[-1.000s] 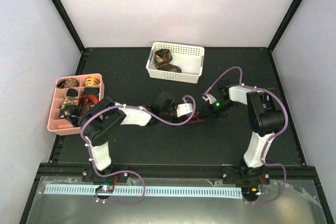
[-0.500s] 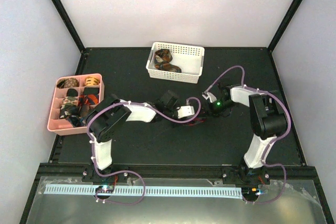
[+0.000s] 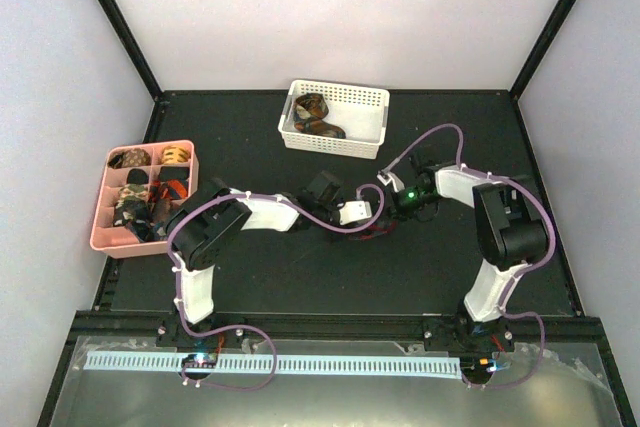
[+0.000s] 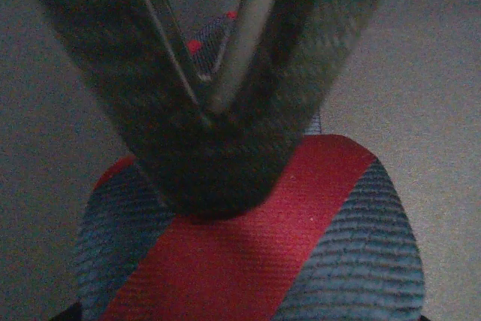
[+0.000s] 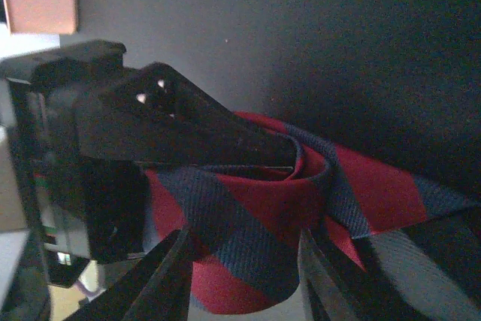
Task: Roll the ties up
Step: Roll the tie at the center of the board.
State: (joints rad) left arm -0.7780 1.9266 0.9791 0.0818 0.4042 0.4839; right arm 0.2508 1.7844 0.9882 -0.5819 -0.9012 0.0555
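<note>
On the black table (image 3: 300, 282), just past the arms' bases, both arms reach in toward the middle and meet over a red-and-navy striped tie (image 4: 248, 261), which lies on the table between them. The left pincer (image 4: 207, 114) comes in from the left with its jaws drawn together to a narrow V. In the right wrist view the tie curls in a loop around its tip, so it grips the fabric at the heart of a small coil. The right pincer (image 5: 244, 244) faces it from the other side, jaws standing apart and straddling the near edge of that coil; whether they touch the cloth I cannot tell. Farther back on the left, a pink tray (image 3: 100, 239) with compartments sits at the table's edge and holds rolled ties (image 3: 130, 159) in brown, orange and darker patterns. At the far side, a white basket (image 3: 385, 119) holds a heap of unrolled ties (image 3: 315, 115) at its left end.
</note>
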